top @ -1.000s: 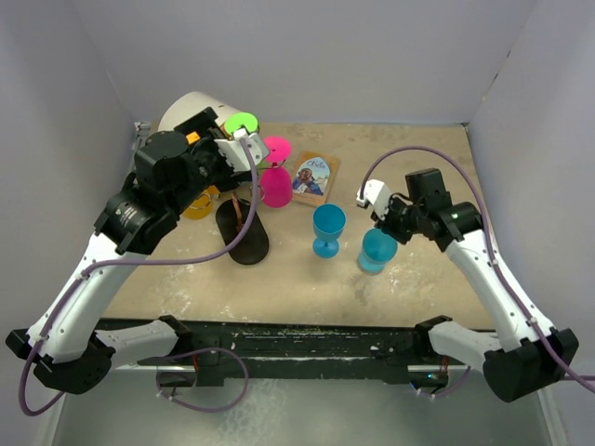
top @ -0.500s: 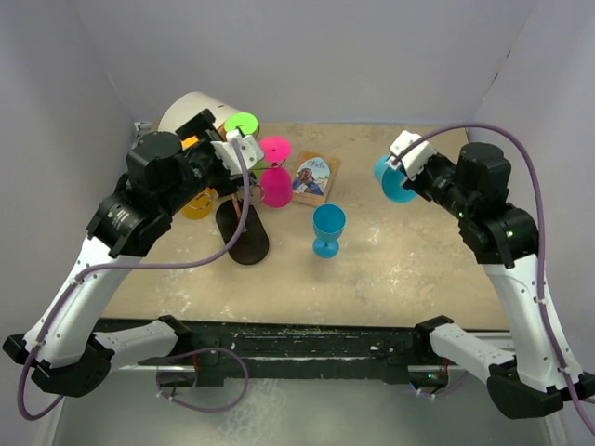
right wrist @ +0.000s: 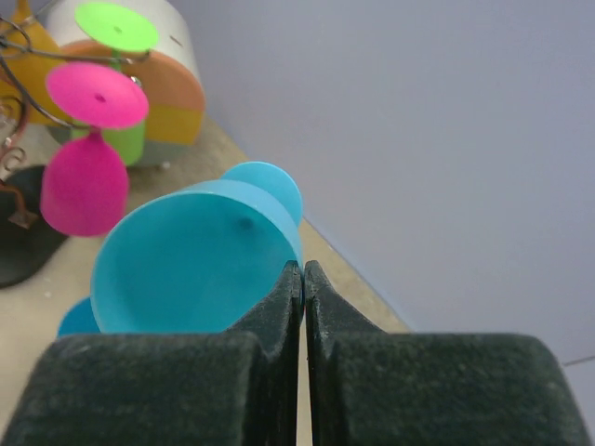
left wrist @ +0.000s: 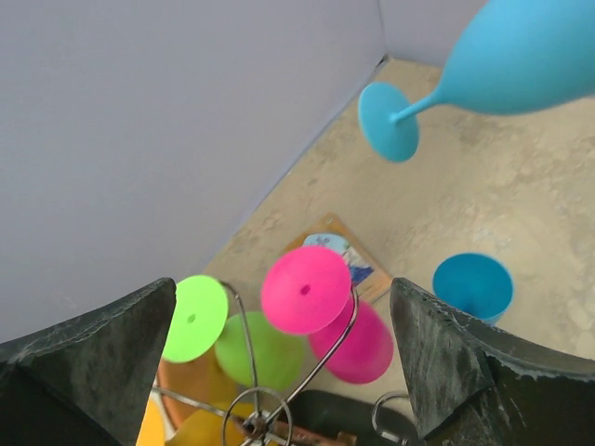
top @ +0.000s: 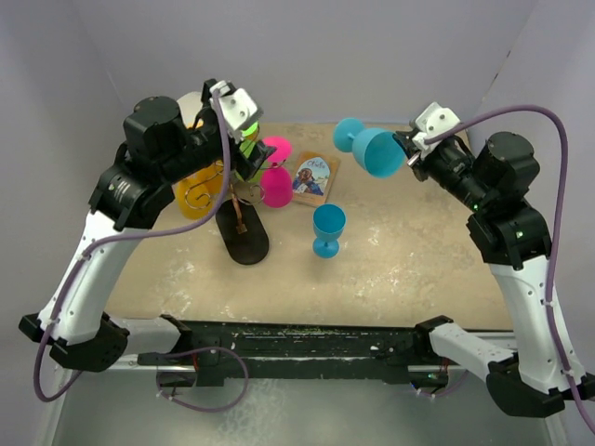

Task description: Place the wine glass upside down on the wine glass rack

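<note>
While the left pincer (left wrist: 279, 358) hangs with jaws wide apart above the thin dark wire wine glass rack (top: 244, 243), higher than a second ago and empty, the light-blue plastic wine glass (top: 376, 150) has left the sandy table (top: 400, 269). It now lies sideways in the air, well right of the rack, foot towards it, rim clamped in the right pincer (right wrist: 303, 277); lifting looks done, inverting and hanging remain.
</note>
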{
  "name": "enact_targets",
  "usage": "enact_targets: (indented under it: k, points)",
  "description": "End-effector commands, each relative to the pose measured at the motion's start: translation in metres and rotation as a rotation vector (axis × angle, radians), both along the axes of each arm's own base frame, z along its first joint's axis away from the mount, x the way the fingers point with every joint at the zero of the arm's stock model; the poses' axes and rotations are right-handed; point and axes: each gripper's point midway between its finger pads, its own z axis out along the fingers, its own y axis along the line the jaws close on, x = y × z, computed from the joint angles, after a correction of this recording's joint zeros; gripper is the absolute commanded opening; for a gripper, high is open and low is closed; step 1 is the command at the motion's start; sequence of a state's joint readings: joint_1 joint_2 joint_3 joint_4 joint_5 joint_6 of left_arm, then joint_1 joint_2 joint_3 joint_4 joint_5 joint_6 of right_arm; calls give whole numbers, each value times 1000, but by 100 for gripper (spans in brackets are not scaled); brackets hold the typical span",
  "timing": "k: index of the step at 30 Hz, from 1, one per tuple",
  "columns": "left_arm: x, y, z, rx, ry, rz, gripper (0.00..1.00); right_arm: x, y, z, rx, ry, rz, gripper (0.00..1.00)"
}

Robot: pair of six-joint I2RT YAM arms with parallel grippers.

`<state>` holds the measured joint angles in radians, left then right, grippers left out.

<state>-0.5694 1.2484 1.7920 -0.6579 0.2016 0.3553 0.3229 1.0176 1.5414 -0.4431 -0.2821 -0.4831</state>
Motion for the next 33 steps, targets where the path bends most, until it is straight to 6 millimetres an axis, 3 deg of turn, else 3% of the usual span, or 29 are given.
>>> enact_targets:
  k: [1, 12, 25, 33]
  points:
    - [4, -28, 25, -181, 79, -73, 99, -13, 21, 57, 179, -98, 112, 0]
    - [22, -69, 12, -363, 322, -130, 93, -24, 44, 73, 274, -28, 250, 0]
    - [24, -82, -11, -418, 470, -135, 62, -37, 49, 68, 277, -5, 302, 0]
    - [24, -83, -25, -438, 545, -138, 55, -43, 51, 67, 280, 5, 326, 0]
